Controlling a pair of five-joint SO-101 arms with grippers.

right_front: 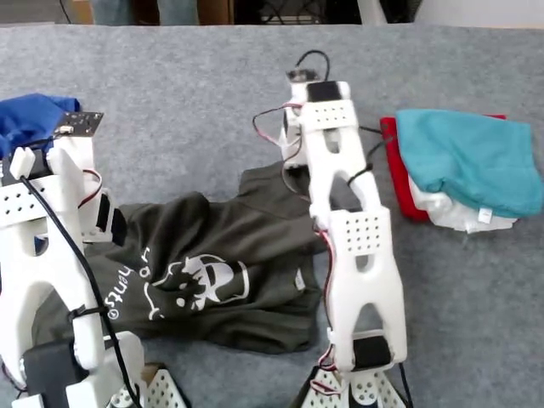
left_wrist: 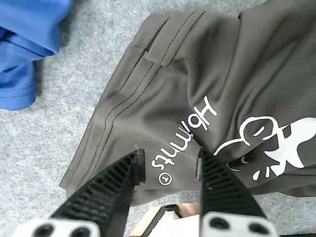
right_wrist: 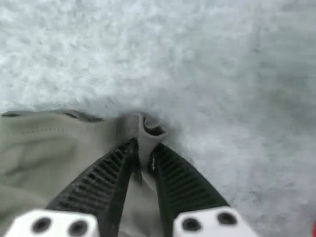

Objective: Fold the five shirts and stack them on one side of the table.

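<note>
**Shirt four of five: right arm has it, left not yet**

- Olive shirt (right_front: 221, 280) lies rumpled at centre-lower frame in the high view, white print facing up. It's not flat: one part runs up toward the middle of the frame and folds are bunched around the print.
- Right gripper (right_wrist: 143, 146) is closed on a small pinch of the olive shirt's edge, right at the boundary between fabric and the bare grey table (right_front: 187, 85).
- Left gripper (left_wrist: 170, 158) has its jaws apart and holds nothing. It hangs over the shirt's hem side, beside the printed lettering.
- Blue shirt (right_front: 34, 119) is crumpled at the upper left of the high view, unfolded, close to the left arm.
- The stack is at right of frame: teal shirt (right_front: 467, 157) on top, white shirt (right_front: 450, 212) under it, red shirt (right_front: 395, 161) at the bottom. All loosely folded.

My read: three stacked, olive in progress, blue last. For the next move, the left gripper needs to drop and close on the hem edge. Then both arms should tension the cloth flat before folding. With only one corner held, a pull from the right arm would likely drag the shirt and bunch it further.
</note>
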